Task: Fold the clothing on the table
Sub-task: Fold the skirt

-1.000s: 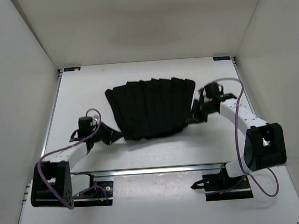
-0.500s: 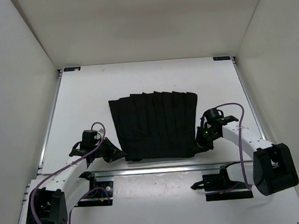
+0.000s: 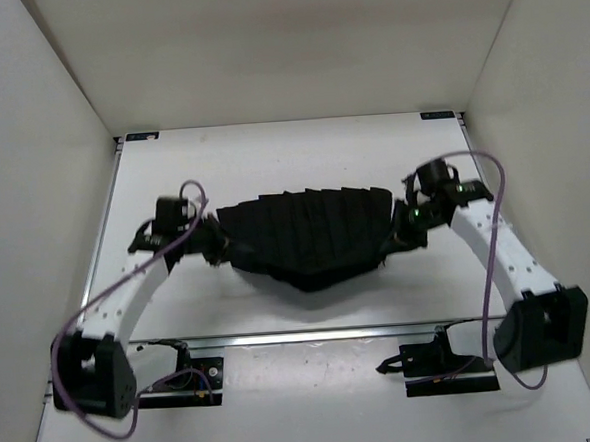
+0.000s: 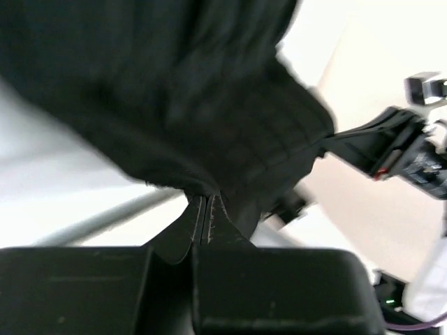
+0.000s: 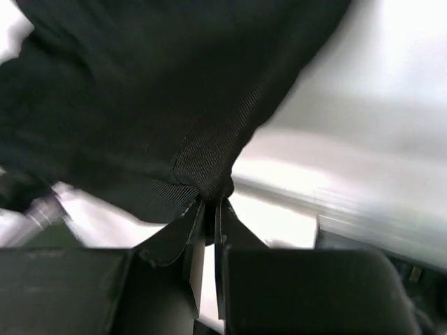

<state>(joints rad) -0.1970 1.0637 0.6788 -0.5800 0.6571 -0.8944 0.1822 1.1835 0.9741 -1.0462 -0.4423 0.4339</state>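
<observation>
So the worktop [image 3: 292,166] is a big flat white rectangle, boxed in by white walls [image 3: 285,51] at the far side and on both flanks. Thin metal rails [image 3: 102,238] run along its side edges, and a silver bar [image 3: 312,333] crosses the near side. In front of that bar there's a black base plate [image 3: 189,373] on the left and another one [image 3: 439,360] on the right, both sitting on the white strip. Over the open surface, roughly in the middle, is the black pleated skirt [image 3: 311,238]. Its two ends are up off the surface and the middle sags low. Honestly can't tell if that low bit actually touches the white top.
</observation>
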